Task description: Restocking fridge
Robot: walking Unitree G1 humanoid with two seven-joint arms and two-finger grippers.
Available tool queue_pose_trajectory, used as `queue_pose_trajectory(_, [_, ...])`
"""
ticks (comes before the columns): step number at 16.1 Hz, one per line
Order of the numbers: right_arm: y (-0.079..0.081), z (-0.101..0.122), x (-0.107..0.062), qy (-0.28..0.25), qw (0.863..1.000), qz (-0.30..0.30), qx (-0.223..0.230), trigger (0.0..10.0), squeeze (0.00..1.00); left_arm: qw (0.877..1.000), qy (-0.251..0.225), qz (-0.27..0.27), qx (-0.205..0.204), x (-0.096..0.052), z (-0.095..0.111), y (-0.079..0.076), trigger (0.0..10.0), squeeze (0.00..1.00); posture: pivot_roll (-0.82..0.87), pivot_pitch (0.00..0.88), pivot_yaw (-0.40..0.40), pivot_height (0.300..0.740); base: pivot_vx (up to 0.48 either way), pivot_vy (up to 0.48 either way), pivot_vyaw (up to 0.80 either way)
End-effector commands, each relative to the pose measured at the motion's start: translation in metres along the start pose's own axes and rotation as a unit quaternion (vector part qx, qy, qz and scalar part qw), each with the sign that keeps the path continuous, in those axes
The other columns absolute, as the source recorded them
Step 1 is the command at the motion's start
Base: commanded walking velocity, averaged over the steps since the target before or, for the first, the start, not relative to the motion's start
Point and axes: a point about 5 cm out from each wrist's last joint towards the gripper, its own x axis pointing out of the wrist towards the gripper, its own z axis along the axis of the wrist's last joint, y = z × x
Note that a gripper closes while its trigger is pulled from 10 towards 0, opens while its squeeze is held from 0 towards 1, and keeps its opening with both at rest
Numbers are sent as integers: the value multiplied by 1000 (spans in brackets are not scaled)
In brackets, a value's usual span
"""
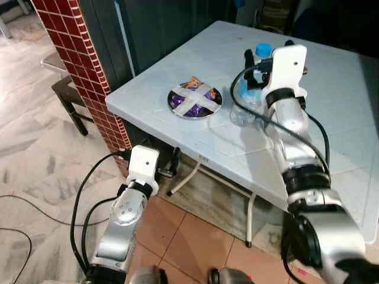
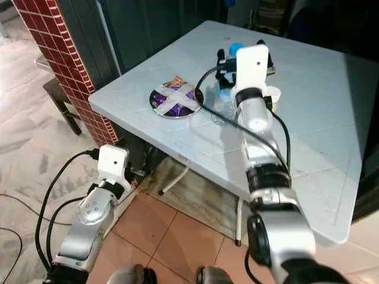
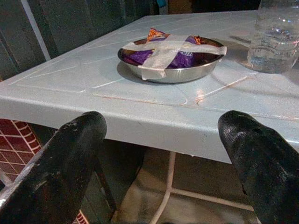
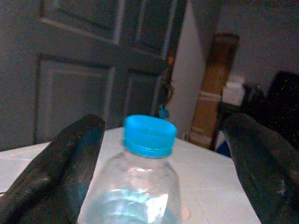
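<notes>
We are at the pick-up step of the restock: our right claw (image 4: 154, 163) is out over the counter (image 1: 331, 106) with its 2 black fingers spread wide, the water bottle (image 4: 140, 186) standing upright between them and, as far as the right wrist view shows, not yet touched. The bottle stands near the middle of the counter, just beside a steel dish (image 1: 195, 100). The next move, we judge, is to close the fingers on the bottle's body below the blue cap (image 4: 149, 134), low enough that the thin wall does not slip or buckle, then lift straight up.

The bottle is clear, ribbed plastic, partly full of water, so it is likely soft and will give under pressure. The dish is round, shallow and shiny, holding purple packets strapped down by crossed strips of pale tape. The counter is a pale plastic top with moulded lines and a smooth, slightly glossy face.

Our left claw (image 3: 163, 154) hangs open just off the counter edge, a little above the top, idle
</notes>
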Motion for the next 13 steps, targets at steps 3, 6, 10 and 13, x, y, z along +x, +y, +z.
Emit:
queue_pose_trajectory(3, [1,6,13,5,1000,-2,13,10000,0,1000,-3,-2,10,0,3,1,10000,0,39,53,43,740,0,0,0])
queue_pose_trajectory(6, [4,8,22,22,999,-2,39,1882,0,1000,-2,0,10,0,3,1,10000,0,40,52,40,740,0,0,0])
queue_pose_trajectory(10, [6,4,28,52,998,-1,34,1137,0,1000,-1,2,11,0,3,2,10000,0,43,52,37,740,0,0,0])
queue_pose_trajectory(13, [6,2,30,68,997,2,28,863,0,1000,-1,1,12,0,3,2,10000,0,40,52,38,740,0,0,0])
